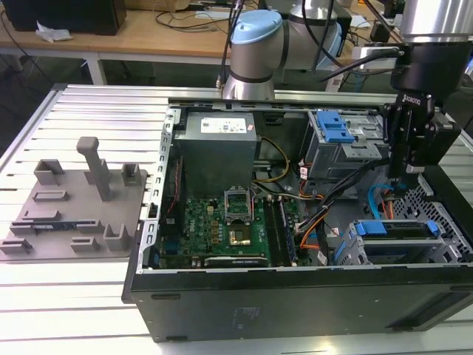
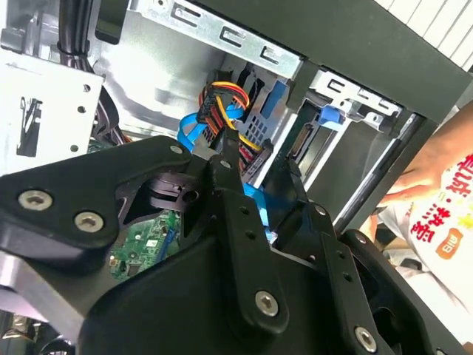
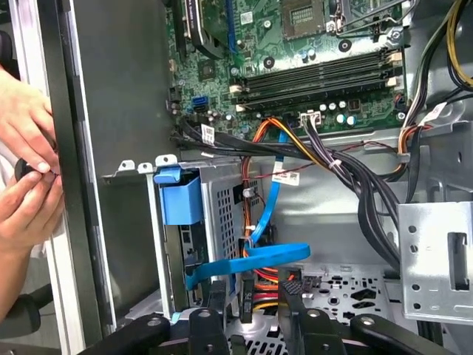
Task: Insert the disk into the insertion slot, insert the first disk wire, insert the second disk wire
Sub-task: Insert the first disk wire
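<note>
- The disk [image 1: 403, 250] sits in the slot [image 1: 346, 250], the low cage in the computer case [image 1: 295, 310] toward the exterior view's right. That step looks done.
- My end effector [image 3: 253, 292] hangs partly shut, fingers beside the blue flat cable [image 3: 251, 260] and the red and yellow wires [image 3: 264, 299].
- I judge the first wire step is in hand. It calls for squaring a plug to the disk's connector edge in a crowded bay.

A person's hands [image 3: 26, 122] — cropped at the first wrist view's edge
</note>
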You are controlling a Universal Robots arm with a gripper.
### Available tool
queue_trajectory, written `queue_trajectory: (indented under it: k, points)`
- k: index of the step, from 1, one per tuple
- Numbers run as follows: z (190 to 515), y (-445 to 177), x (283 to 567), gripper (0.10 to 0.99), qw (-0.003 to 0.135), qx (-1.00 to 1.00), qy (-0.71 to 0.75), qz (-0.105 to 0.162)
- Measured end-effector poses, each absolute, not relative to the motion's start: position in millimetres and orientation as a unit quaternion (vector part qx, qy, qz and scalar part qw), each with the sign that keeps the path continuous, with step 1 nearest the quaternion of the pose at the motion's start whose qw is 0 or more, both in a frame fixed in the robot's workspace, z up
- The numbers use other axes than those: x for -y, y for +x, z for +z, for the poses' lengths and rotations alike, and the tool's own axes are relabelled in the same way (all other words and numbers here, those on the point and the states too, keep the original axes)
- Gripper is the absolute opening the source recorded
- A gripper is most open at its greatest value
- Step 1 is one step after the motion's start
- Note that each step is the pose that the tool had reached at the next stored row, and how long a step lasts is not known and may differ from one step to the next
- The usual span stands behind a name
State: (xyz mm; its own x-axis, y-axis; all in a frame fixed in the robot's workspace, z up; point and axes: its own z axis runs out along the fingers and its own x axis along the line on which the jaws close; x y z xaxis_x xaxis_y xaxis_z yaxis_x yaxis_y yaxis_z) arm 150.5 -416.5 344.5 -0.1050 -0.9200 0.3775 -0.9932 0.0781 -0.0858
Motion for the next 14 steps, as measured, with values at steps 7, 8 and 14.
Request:
queue_trajectory:
  k: [7,8,14]
  points:
    - [342.6,148.7,416.3,0.259,0.106,0.726,0.657,0.17]
    - [342.5,147.7,416.3,0.259,0.105,0.727,0.657,0.17]
    - [341.1,143.7,416.3,0.259,0.105,0.726,0.657,0.174]
